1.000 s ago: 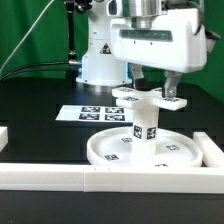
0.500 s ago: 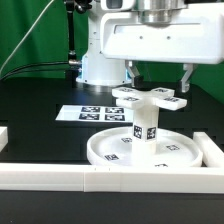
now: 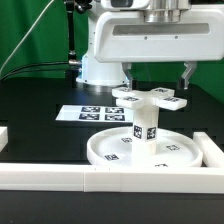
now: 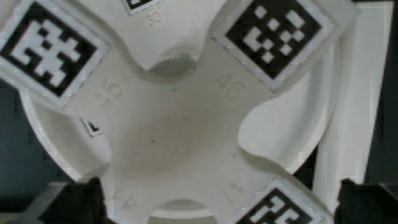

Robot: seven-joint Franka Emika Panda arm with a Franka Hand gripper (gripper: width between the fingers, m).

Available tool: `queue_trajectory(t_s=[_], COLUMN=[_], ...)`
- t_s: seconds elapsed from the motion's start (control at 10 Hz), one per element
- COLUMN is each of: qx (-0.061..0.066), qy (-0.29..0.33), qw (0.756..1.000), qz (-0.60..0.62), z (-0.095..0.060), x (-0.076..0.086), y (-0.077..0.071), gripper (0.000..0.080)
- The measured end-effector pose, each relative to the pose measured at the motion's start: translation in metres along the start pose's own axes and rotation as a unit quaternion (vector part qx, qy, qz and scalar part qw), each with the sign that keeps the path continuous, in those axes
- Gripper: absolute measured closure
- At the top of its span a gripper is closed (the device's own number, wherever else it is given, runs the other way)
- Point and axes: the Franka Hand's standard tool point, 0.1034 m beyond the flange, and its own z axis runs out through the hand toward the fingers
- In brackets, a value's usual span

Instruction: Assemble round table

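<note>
Above the assembly, we see the two-finger gripper (image 3: 159, 73) hovering, jaws apart and empty. The flat white plastic cross-shaped foot (image 3: 149, 96) rests released atop the short thick white cylinder leg (image 3: 146, 125), which stands in the large rimmed white round disc (image 3: 185, 151). We judge placement complete.

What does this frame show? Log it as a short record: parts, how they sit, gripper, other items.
disc: flat on the table, against the white bars
leg: upright at the disc's centre
foot: on top of the leg, level, tags up
gripper: open, above the foot, fingers apart on either side, holding nothing
marker board: flat on the table behind the disc
bars: along the near edge and the exterior view's right
</note>
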Motion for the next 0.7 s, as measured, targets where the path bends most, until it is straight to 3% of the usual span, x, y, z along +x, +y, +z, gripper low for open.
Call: queue_trajectory(t_s=[0.7], qx=[-0.012], qy=[-0.007], qw=[0.973], qz=[-0.232], z=[-0.0038], x=[0.0024], y=[0.0069], gripper=[0.0150])
